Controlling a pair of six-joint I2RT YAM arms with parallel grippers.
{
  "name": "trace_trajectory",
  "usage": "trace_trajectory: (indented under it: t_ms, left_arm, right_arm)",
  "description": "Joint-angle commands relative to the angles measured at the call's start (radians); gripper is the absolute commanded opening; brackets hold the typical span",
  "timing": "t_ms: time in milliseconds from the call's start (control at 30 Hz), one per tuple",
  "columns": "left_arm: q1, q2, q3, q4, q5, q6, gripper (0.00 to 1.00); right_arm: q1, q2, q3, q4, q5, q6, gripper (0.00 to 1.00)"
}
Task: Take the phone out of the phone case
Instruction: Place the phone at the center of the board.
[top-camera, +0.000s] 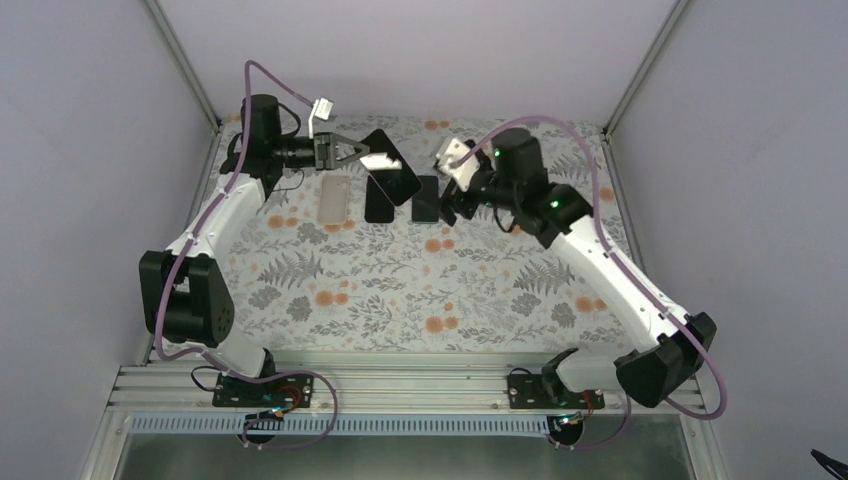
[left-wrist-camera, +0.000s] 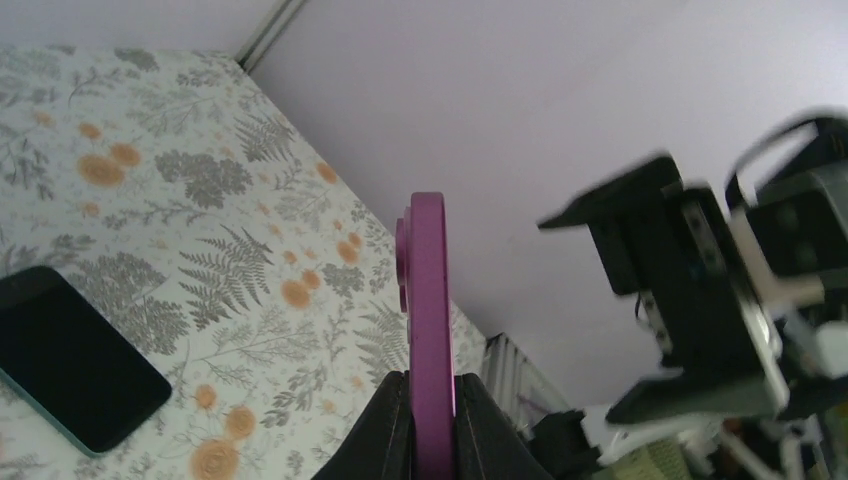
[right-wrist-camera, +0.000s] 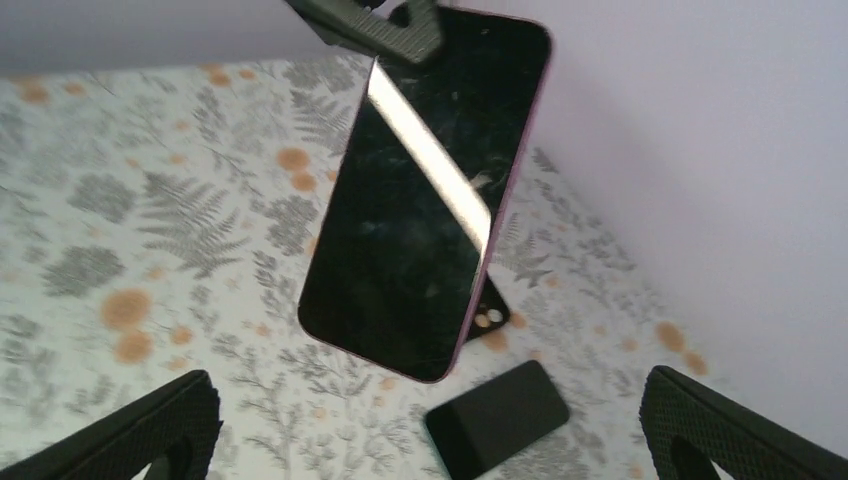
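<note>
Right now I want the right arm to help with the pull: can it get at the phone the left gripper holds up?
Probably yes. The right gripper is open and faces the phone, whose lower end hangs free in the air; the left gripper pinches only its upper edge.

Left gripper (top-camera: 360, 154) pinches the phone (top-camera: 395, 172), holding it tilted above the floral table (top-camera: 400, 290). A pale case (top-camera: 335, 198) and two dark handsets (top-camera: 380, 203) lie flat below it.
</note>
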Motion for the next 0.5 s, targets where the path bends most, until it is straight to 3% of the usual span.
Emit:
trace_trajectory:
  t_ms: [0,100,267,467]
  left_arm:
    - [-0.052,-0.031,0.119,-0.273,0.060,0.397,0.02]
    - [-0.102,-0.027,0.183,-0.447,0.039,0.561,0.02]
    - [-0.140,-0.038,0.205,-0.493,0.042,0.644,0.02]
    - [-0.192,-0.024,0.236,-0.565,0.030,0.724,0.02]
  right_arm:
    - [-0.156,0.064,0.087,-0.150,-0.408,0.152,0.99]
    - [-0.231,0.118,0.125,-0.195,-0.547,0.213,0.98]
    - [-0.291,0.192,0.168,-0.272,-0.707,0.245,0.85]
    - [-0.292,0.193,0.143,-0.287,-0.814,0.246,0.78]
